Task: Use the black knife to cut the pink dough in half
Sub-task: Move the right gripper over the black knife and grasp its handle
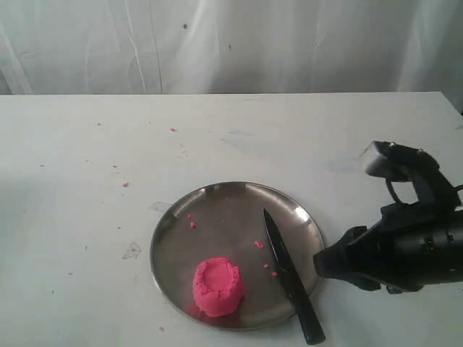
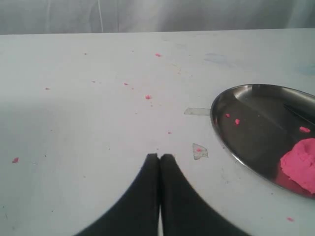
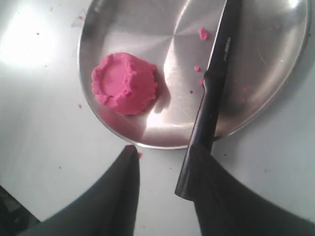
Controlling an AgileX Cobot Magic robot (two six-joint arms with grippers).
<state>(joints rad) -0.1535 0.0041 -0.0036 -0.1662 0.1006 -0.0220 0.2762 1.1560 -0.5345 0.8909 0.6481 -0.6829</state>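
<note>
The pink dough (image 1: 217, 287) is one round lump with a dimpled top, sitting at the near edge of a steel plate (image 1: 217, 210). The black knife (image 1: 289, 271) lies flat, its blade on the plate's right side and its handle sticking out over the rim onto the table. My right gripper (image 1: 322, 264) hovers just right of the handle. In the right wrist view it (image 3: 165, 152) is open, with the knife (image 3: 211, 103) handle end well below the fingers and the dough (image 3: 125, 83) ahead. My left gripper (image 2: 160, 157) is shut and empty, left of the plate (image 2: 256, 113).
Tiny pink crumbs (image 1: 193, 224) dot the plate and the white table (image 1: 87, 181). A small clear scrap (image 1: 132, 251) lies left of the plate. A white curtain (image 1: 231, 43) hangs behind the table's far edge.
</note>
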